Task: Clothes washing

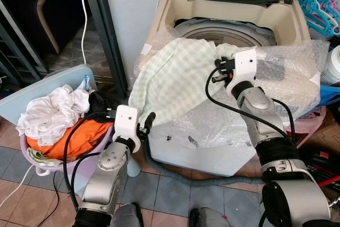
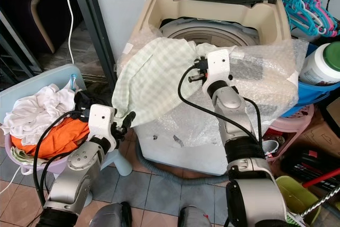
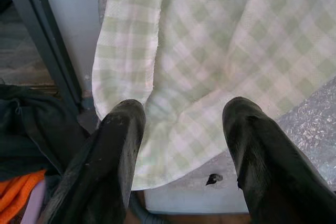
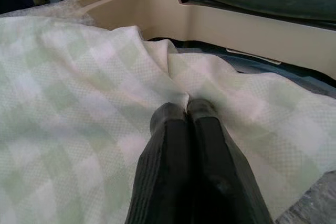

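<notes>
Soft woven checked cloth (image 1: 175, 78), crinkly translucent bubble wrap (image 1: 287, 73), glossy beige plastic washer (image 1: 289, 22)

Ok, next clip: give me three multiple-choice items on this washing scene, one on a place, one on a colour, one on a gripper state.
1. Where does the checked cloth lie?
A. draped over the washing machine's rim
B. on the floor
C. in the basket

2. What colour is the garment under the white clothes in the basket?
A. blue
B. orange
C. yellow

3. How is the right gripper?
A. wide open
B. shut on the cloth
C. holding a hanger

Answers: 1 A, it hangs from the tub edge; 2 B, orange garment shows; 3 B, fingers pinch a fold.
</notes>
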Robot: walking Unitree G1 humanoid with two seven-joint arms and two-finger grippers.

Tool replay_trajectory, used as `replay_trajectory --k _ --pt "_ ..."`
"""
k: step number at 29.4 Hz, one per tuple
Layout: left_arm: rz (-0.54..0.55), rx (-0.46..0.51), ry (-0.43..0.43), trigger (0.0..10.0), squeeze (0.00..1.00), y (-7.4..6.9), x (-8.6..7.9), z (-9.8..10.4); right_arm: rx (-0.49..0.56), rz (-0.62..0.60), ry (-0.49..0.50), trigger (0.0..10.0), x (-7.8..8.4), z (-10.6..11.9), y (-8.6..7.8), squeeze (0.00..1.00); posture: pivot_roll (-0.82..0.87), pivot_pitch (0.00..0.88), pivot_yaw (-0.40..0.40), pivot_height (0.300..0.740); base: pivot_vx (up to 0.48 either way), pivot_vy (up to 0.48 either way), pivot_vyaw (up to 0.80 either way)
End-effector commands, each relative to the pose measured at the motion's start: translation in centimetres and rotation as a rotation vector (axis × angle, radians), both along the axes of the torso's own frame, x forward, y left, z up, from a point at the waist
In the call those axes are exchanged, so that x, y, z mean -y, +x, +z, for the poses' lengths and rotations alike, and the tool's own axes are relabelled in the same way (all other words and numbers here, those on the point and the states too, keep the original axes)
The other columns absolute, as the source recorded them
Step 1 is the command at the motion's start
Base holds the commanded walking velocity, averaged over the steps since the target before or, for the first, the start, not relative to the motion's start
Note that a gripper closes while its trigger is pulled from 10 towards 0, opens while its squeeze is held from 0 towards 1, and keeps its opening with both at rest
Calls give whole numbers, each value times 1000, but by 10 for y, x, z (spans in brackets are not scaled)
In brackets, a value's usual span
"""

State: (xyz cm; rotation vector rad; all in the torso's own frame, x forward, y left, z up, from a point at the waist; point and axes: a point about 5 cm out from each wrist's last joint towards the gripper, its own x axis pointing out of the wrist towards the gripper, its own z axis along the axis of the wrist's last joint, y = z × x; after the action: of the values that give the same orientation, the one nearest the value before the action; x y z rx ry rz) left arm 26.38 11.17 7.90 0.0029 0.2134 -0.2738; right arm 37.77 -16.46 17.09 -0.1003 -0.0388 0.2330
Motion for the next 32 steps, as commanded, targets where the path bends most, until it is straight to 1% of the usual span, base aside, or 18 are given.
replay_trajectory --k 1,4,7,8,9,11,12,13,14,17,20,21,22,23,24,27,28,32 --pt "7 10 13 10000 0 -3 -2 3 12 -10 18 0 6 12 6 0 -37 99 -2 740 0 0 0" --pt "15 5 16 10000 0 -7 -4 2 41 -7 20 0 8 23 10 0 -26 111 -4 740 0 0 0" --pt "24 0 24 10000 0 -10 -8 2 105 -4 11 0 11 49 20 0 -12 121 -5 740 0 0 0" --pt "27 0 26 10000 0 -10 -10 3 151 9 -11 0 11 71 27 0 -7 123 -6 740 0 0 0" --pt "27 0 26 10000 0 -10 -10 3 151 9 -11 0 11 71 27 0 -7 123 -6 740 0 0 0" --pt "29 1 28 10000 0 -10 -11 3 215 3 -42 0 13 101 34 0 -7 121 -9 740 0 0 0" --pt "29 1 28 10000 0 -10 -11 3 215 3 -42 0 13 101 34 0 -7 121 -9 740 0 0 0" --pt "30 2 29 10000 0 -9 -12 4 253 -7 -61 0 14 121 37 0 -7 121 -9 740 0 0 0" --pt "31 3 30 10000 0 -8 -12 4 321 -28 -94 0 16 152 39 0 -9 119 -13 740 0 0 0" --pt "31 8 29 10000 0 -6 -9 6 503 -149 -150 0 24 228 31 0 -3 116 -23 740 0 0 0" --pt "33 8 26 10000 0 -6 -8 6 523 -181 -211 0 25 238 30 0 0 114 -26 740 0 0 0" --pt "35 8 24 10000 0 -7 -8 6 517 -206 -268 1882 26 240 30 0 2 111 -28 740 0 0 0" --pt "38 6 23 10000 0 -8 -7 5 487 -227 -341 7059 28 237 31 0 5 109 -28 740 0 0 0" --pt "39 2 20 10000 0 -9 -6 4 373 -248 -456 10000 34 219 37 1000 6 108 -28 740 0 0 0" --pt "39 2 20 10000 0 -9 -6 4 373 -248 -456 10000 34 219 37 1000 6 108 -28 740 0 0 0" --pt "38 1 19 10000 0 -10 -5 4 317 -268 -548 10000 44 201 39 1000 5 104 -26 740 0 0 0" --pt "39 0 18 10000 0 -9 -5 4 311 -286 -610 10000 52 192 39 1000 -1 100 -20 740 0 0 0" --pt "37 3 19 10000 0 -5 -5 4 277 -260 -626 10000 62 180 37 1000 -13 92 -12 740 0 0 0"
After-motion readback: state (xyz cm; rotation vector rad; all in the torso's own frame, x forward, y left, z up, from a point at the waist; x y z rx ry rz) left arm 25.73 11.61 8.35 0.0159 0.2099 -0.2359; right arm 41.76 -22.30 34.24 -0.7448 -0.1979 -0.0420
